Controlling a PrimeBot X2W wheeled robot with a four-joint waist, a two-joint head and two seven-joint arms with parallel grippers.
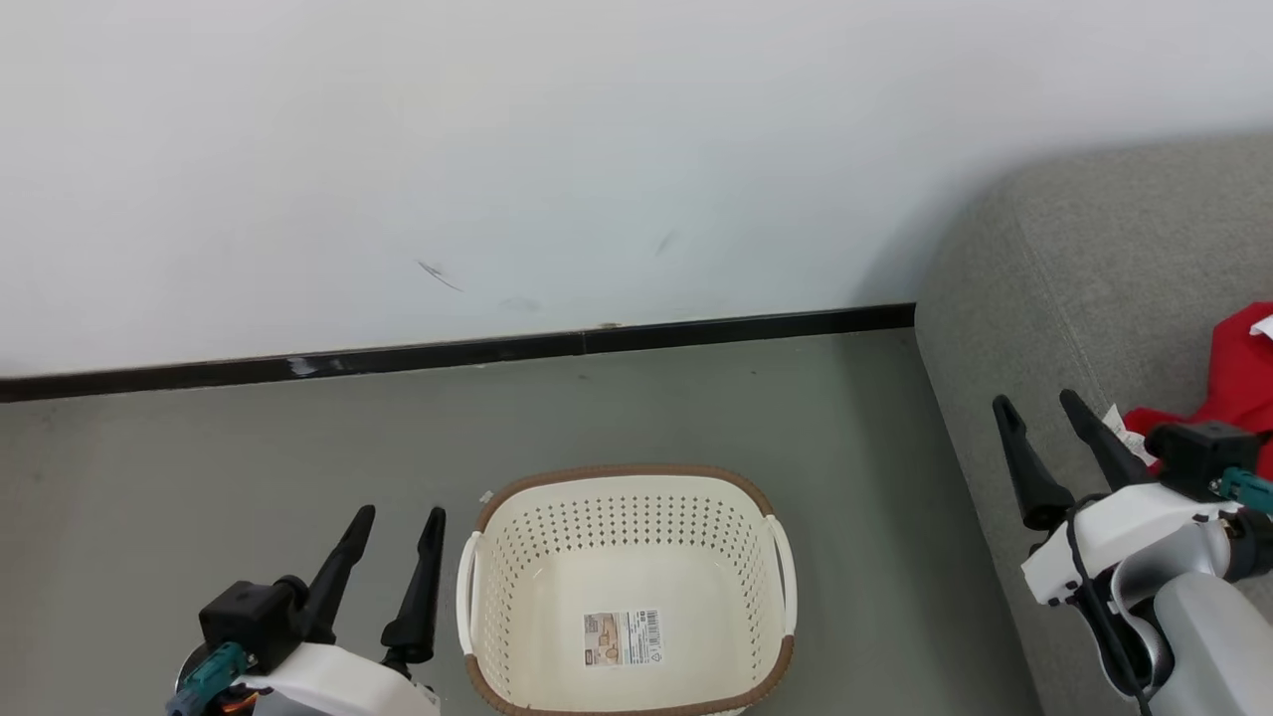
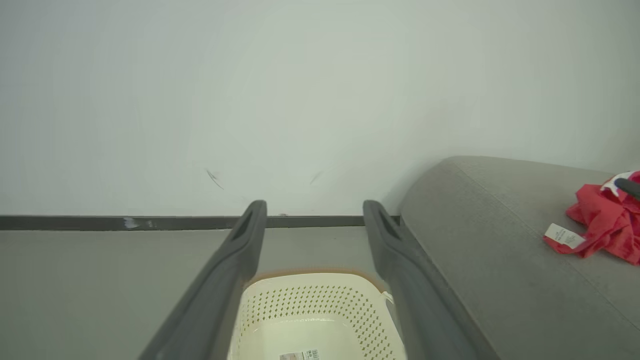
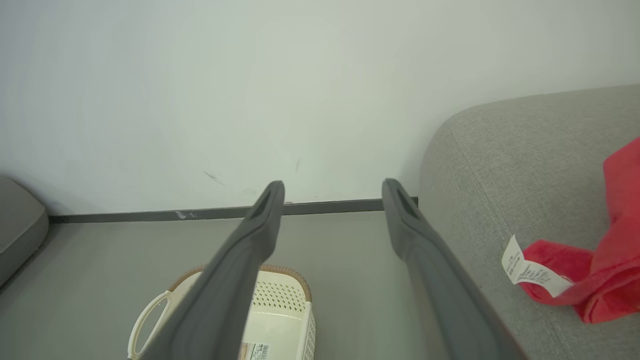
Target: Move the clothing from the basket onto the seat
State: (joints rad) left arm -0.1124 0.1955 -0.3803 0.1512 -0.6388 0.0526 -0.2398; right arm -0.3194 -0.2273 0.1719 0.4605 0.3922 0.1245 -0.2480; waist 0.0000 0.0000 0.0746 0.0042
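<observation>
The cream basket (image 1: 477, 587) with a brown rim stands on the floor at the bottom centre; inside I see just a product sticker on its bottom. It also shows in the wrist views as the basket (image 2: 280, 300) and the basket (image 3: 285, 300). Red clothing (image 1: 1238, 383) with a white care label lies on the grey seat (image 1: 1084, 268) at the right; I see the clothing (image 2: 607, 222) on the seat (image 2: 490, 240) and the clothing (image 3: 600, 280) on the seat (image 3: 525, 170) too. My left gripper (image 1: 401, 514) hangs open just left of the basket. My right gripper (image 1: 1036, 400) is open above the seat's edge, left of the clothing.
A white wall with a black baseboard (image 1: 448, 350) runs behind the basket. Grey floor (image 1: 199, 457) surrounds the basket. A grey cushion edge (image 3: 17, 225) sits at the far left in the right wrist view.
</observation>
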